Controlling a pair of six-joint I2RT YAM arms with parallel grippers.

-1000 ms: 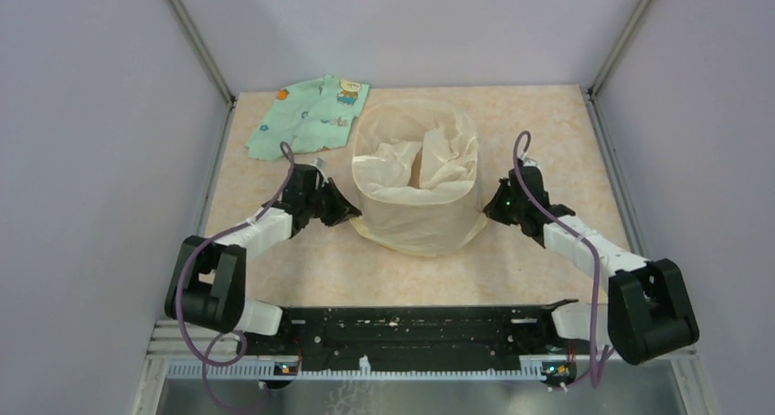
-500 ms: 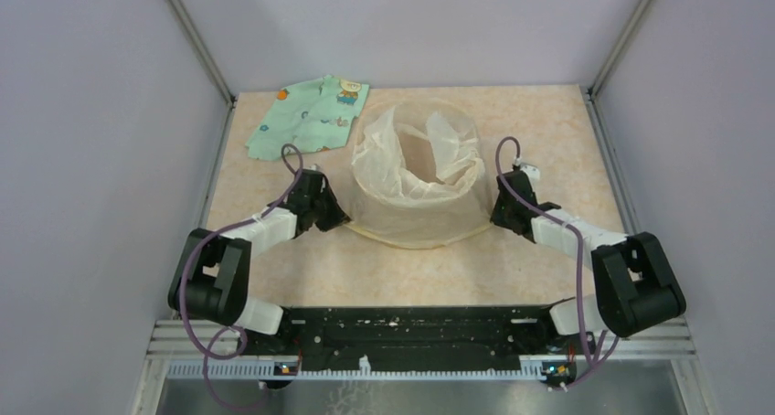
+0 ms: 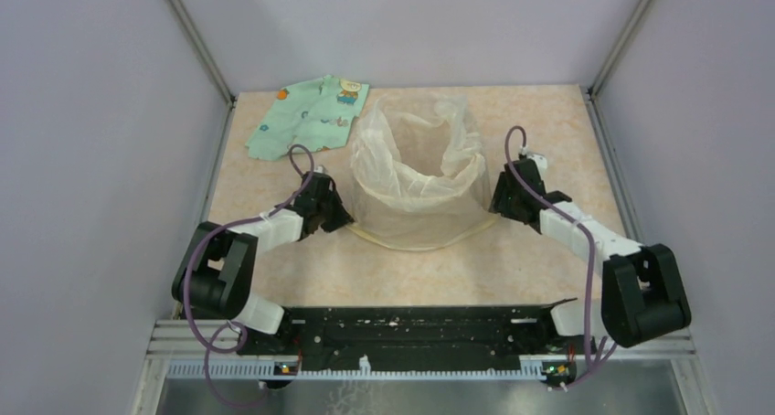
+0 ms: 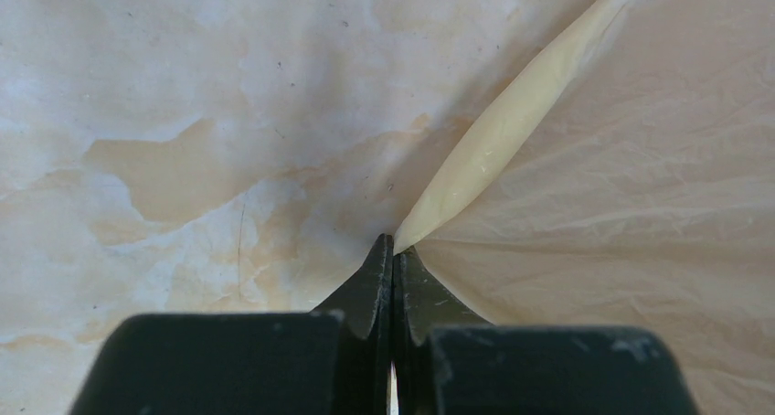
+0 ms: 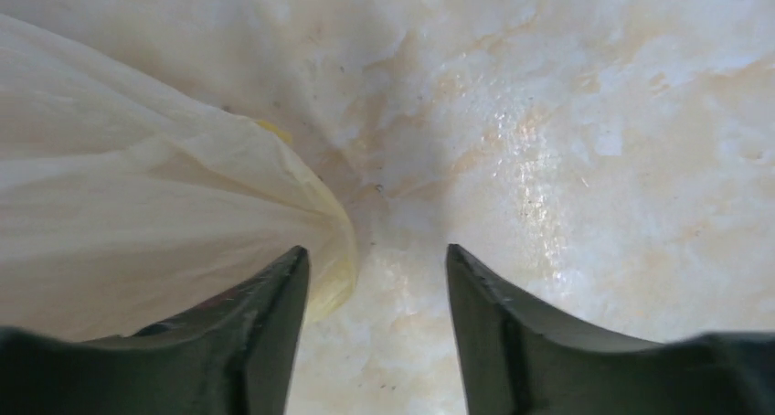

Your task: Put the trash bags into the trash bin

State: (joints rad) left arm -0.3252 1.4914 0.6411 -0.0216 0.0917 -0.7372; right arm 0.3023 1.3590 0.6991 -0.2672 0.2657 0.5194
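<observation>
The trash bag (image 3: 416,173), thin translucent cream plastic, stands as a round open shape at the middle of the table, its rolled hem (image 3: 420,241) lying on the tabletop around the base. The trash bin is hidden under the bag. My left gripper (image 3: 340,218) is low at the bag's left side; in the left wrist view it (image 4: 393,241) is shut on the rolled hem (image 4: 512,122). My right gripper (image 3: 498,196) is at the bag's right side. In the right wrist view it (image 5: 375,255) is open, the bag's edge (image 5: 320,241) lying loose beside its left finger.
A mint-green patterned cloth (image 3: 311,113) lies flat at the back left. Grey walls (image 3: 110,159) with metal corner posts close in the table on three sides. The tabletop (image 3: 548,122) is marbled beige.
Both grippers moved down and the bag's hem dropped to the table. The right gripper opened and let go of the bag. The bag's inside has spread open.
</observation>
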